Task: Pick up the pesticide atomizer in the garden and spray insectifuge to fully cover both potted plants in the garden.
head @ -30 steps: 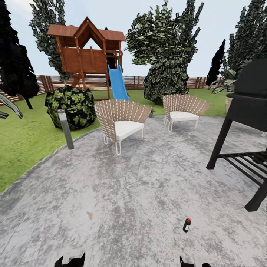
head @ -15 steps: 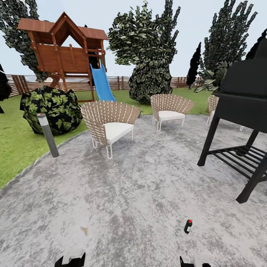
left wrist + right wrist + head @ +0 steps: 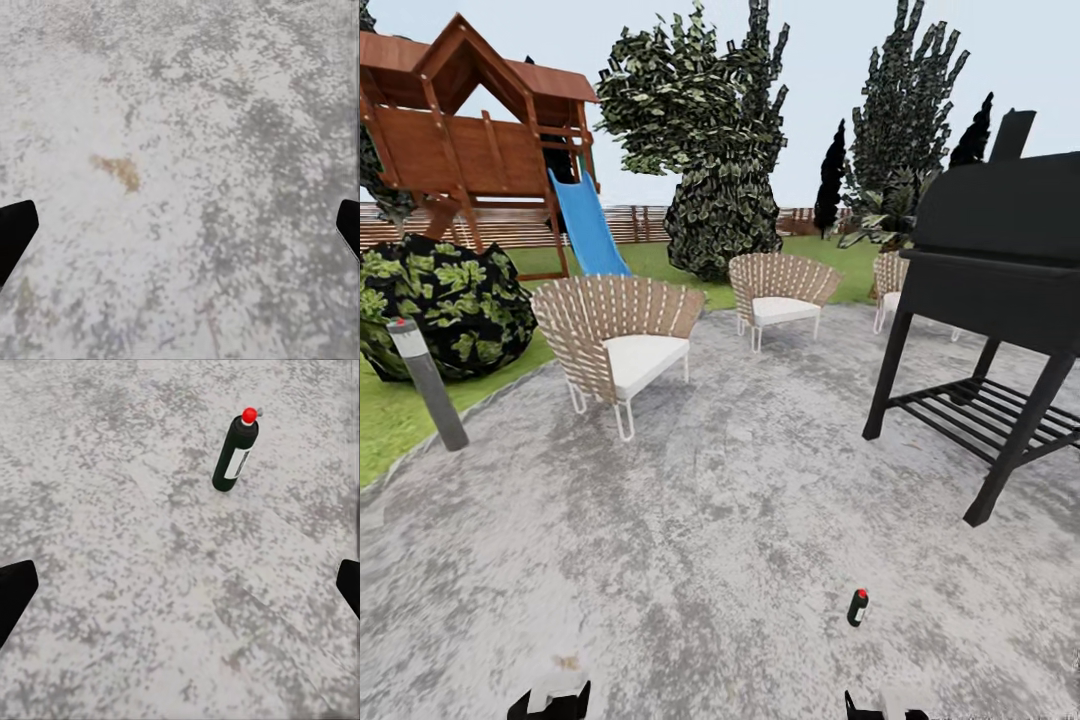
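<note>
Left gripper [image 3: 550, 700]: at the bottom edge of the head view, over bare paving; in the left wrist view its two dark fingertips [image 3: 15, 232] sit at opposite edges, spread wide with nothing between them.
Right gripper [image 3: 885, 705]: at the bottom edge of the head view; its fingertips [image 3: 13, 589] are likewise wide apart and grasp nothing.
Brown speck [image 3: 120, 171]: a small leaf-like mark on the paving below the left gripper.
Pesticide atomizer [image 3: 857, 607]: stands upright on the patio just ahead of the right gripper, apart from both grippers; the right wrist view shows a dark bottle [image 3: 236, 454] with a white label band and a red top.
Patio [image 3: 740, 480]: mottled grey paving.
Grill [image 3: 1000, 290]: black, on angled legs with a slatted lower shelf, right of the atomizer and farther off.
Grey post [image 3: 428, 385]: red-dotted top, at the patio's left edge beside the lawn [image 3: 390, 430].
Chairs: one woven chair with a white cushion [image 3: 620, 340] nearest, a second [image 3: 780, 290] behind it, a third partly hidden by the grill.
Round bush [image 3: 445, 305]: dark with green leaves, behind the post.
Play tower [image 3: 470, 140]: wooden, with a blue slide [image 3: 588, 225].
Far edge: tall trees [image 3: 710, 150] and a brown slatted fence [image 3: 645, 222].
</note>
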Motion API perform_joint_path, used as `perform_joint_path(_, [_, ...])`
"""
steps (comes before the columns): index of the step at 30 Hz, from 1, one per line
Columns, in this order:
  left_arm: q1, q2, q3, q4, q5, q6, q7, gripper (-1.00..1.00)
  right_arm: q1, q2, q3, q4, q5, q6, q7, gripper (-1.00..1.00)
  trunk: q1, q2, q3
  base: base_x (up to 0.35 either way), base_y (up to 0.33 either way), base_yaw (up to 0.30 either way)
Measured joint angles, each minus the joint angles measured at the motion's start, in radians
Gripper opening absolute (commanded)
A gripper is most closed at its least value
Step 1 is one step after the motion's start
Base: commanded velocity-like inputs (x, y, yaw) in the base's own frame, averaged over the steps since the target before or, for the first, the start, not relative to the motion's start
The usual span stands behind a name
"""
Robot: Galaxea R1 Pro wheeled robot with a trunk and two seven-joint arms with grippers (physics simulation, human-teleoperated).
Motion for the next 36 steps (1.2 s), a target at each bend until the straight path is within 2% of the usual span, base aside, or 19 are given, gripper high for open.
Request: perform_joint_path(36, [0.000,-0.001,0.000,0.000,0.000,0.000,0.000,1.00,0.000,0.001,0.000,0.000,-0.001,0.000,-0.001,1.00,0.000,0.000,0.000,0.011,0.008,-0.268])
